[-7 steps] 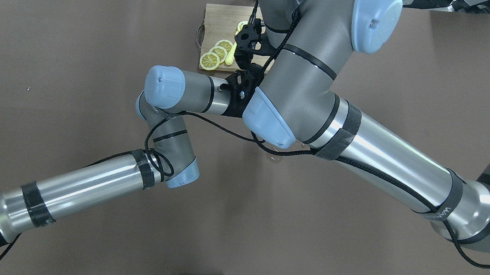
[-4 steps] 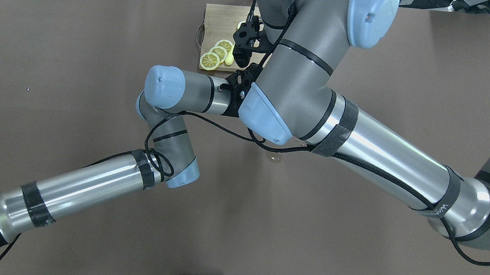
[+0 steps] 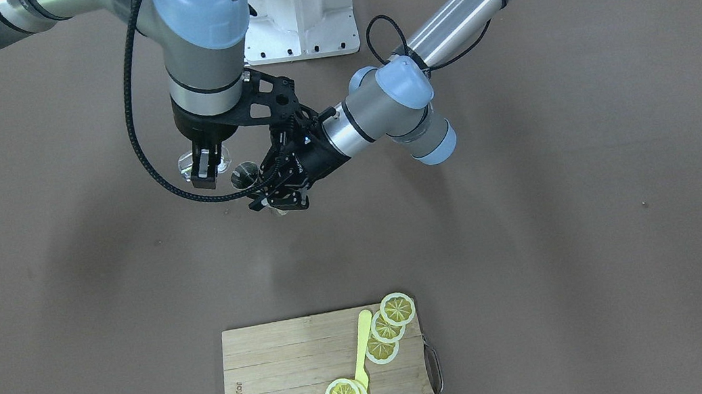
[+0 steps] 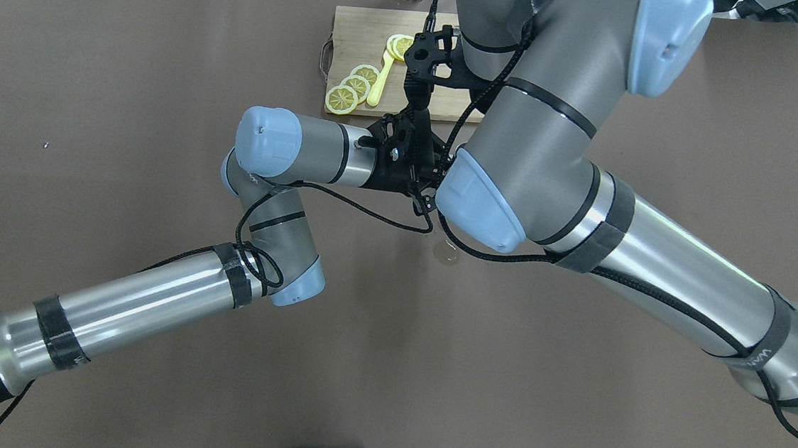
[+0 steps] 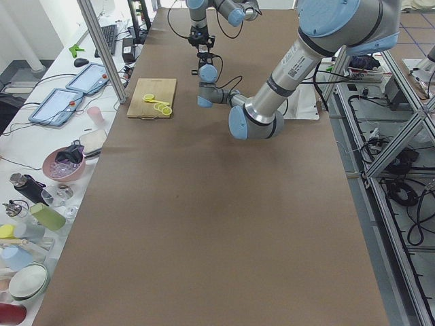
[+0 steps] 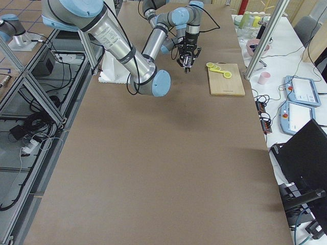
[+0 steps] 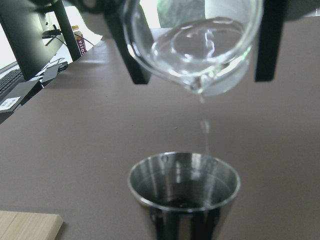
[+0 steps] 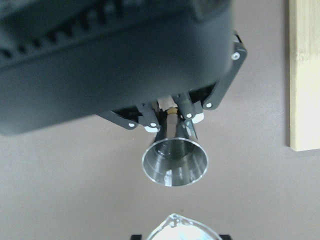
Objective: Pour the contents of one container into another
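Observation:
The clear glass cup (image 7: 192, 45) is tipped over, held between the black fingers (image 7: 270, 40) of my right gripper (image 3: 204, 171), which is shut on it. Drops of clear liquid fall from its spout into the dark metal jigger (image 7: 184, 195) just below. The jigger (image 3: 246, 173) stands upright above the table, and my left gripper (image 3: 255, 185) is shut on its waist. In the right wrist view the jigger's open mouth (image 8: 175, 162) faces the camera with the glass rim (image 8: 182, 229) at the bottom edge. From overhead only a bit of the glass (image 4: 447, 251) shows under the right arm.
A wooden cutting board (image 3: 280, 390) with lemon slices (image 3: 387, 328) and a yellow spoon (image 3: 361, 344) lies on the far side from the robot. The white base mount (image 3: 298, 11) sits at the robot's edge. Both wrists crowd together mid-table.
The right arm's elbow and wrist have swung to the overhead view's right, uncovering more of the board. The glass stays near the same spot. The left arm has not moved.

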`<state>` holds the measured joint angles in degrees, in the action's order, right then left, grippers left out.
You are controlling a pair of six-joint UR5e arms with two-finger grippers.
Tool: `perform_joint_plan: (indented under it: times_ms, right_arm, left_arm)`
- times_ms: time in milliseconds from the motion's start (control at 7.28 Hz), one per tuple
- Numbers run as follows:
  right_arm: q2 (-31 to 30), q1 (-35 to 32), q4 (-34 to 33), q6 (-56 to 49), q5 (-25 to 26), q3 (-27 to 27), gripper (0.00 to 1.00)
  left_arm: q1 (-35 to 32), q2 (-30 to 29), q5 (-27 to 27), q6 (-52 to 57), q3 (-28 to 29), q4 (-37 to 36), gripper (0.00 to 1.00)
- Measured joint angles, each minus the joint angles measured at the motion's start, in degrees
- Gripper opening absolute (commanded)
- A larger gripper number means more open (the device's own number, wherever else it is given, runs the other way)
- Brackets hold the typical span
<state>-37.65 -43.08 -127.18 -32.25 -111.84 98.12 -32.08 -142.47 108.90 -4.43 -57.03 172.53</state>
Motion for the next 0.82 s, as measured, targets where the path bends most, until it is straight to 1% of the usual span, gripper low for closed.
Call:
perform_joint_plan:
  times_ms: [412, 687, 824]
  right_arm:
    - [-6.6, -2.4, 10.1, 2.2, -1.8, 4.6, 0.00]
    - [-14.0, -4.1, 17.0, 5.2, -3.4, 10.3, 0.00]
    - [-18.2, -5.6, 20.4, 7.0, -5.1, 12.7, 0.00]
  left_arm:
    - [0.0, 0.0, -0.2, 0.0, -0.1, 0.1, 0.00]
    - [-0.1, 0.2, -0.7, 0.0, -0.5, 0.2, 0.00]
    - [-0.1, 1.0, -1.0, -0.1, -1.3, 0.2, 0.00]
